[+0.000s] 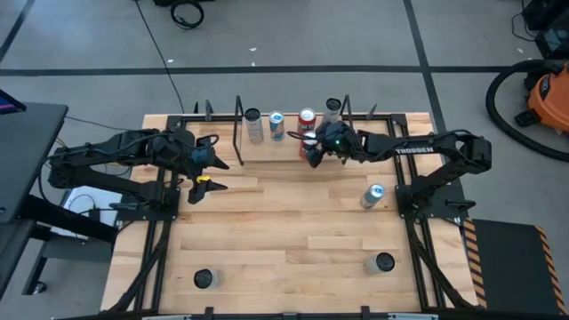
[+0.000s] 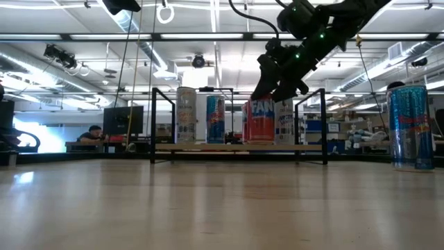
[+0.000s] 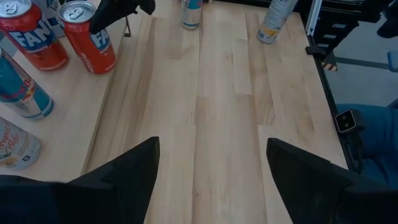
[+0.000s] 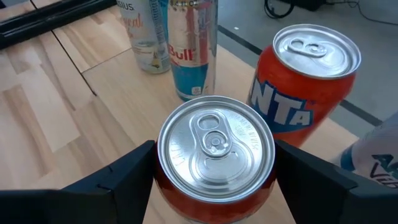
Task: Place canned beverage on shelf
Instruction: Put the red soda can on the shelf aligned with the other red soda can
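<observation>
Right wrist view, orange can (image 4: 214, 162) between right pincer (image 4: 214, 171) fingers

Orange shop vacuum (image 1: 542, 93) and coiled black cable (image 1: 187, 13) on floor

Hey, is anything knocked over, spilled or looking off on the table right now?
Nothing stands out. The cans on the shelf stand upright, as do the loose ones on the table. The right pincer straddles an upright orange can at the shelf; no spill shows.
</observation>
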Robot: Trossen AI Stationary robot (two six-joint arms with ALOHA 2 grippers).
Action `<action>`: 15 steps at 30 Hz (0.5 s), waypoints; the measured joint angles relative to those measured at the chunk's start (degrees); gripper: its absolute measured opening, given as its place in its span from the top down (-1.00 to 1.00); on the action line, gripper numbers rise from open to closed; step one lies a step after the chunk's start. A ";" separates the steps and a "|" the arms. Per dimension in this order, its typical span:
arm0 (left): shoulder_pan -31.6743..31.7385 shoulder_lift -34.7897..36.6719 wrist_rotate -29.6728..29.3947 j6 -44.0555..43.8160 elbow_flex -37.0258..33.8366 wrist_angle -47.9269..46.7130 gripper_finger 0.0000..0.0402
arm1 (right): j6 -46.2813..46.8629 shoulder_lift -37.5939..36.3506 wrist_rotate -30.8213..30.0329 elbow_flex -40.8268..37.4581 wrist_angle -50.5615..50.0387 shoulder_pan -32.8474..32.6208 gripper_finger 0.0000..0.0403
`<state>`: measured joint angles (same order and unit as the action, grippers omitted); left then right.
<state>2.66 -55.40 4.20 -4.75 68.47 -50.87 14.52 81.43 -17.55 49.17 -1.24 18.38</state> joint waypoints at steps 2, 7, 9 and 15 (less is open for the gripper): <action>0.00 0.00 0.00 0.00 0.00 0.00 -0.48 | -0.04 0.00 1.20 0.00 0.48 0.49 -0.55; 0.00 0.00 0.00 -0.11 0.00 0.00 -0.48 | -0.82 0.02 1.02 0.00 0.35 1.59 -0.65; 0.00 0.00 0.00 -0.09 0.00 0.00 -0.48 | -0.84 0.02 1.84 0.00 0.35 2.09 -0.67; 0.00 0.00 -0.01 0.04 0.00 0.00 -0.48 | -0.85 0.02 4.02 0.00 0.48 2.72 -0.68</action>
<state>2.66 -55.40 4.19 -4.72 68.47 -50.87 13.68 81.45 -13.53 49.17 -0.75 21.10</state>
